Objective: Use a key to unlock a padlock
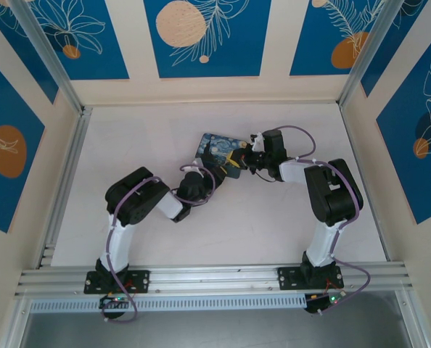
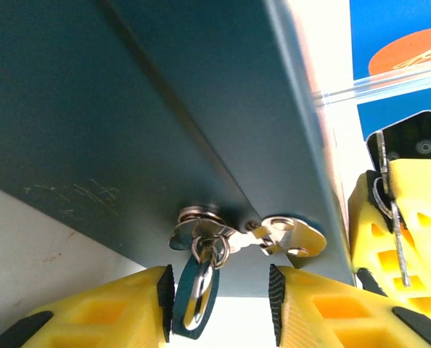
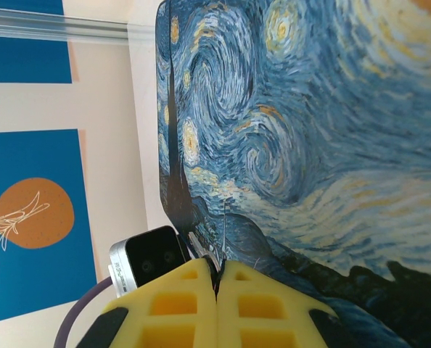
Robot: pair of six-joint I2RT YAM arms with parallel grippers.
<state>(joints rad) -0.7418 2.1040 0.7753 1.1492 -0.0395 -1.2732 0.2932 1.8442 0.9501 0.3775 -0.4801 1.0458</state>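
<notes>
Left wrist camera is showing the small blue padlock with a thin silvery shackle (image 2: 196,290) hanging from the silvery metal latch (image 2: 288,235) on the dark teal side of the starry-night painted box (image 2: 128,109). The yellow left fingers (image 2: 92,319) are standing apart on either side of the padlock, not clamping it. Just beside them, the yellow right fingers (image 2: 419,239) are pressing closed on the thin tan-grey metal key (image 2: 395,217), which is sticking out beyond their tips. The box is sitting on the white tabletop (image 1: 143,138).
</notes>
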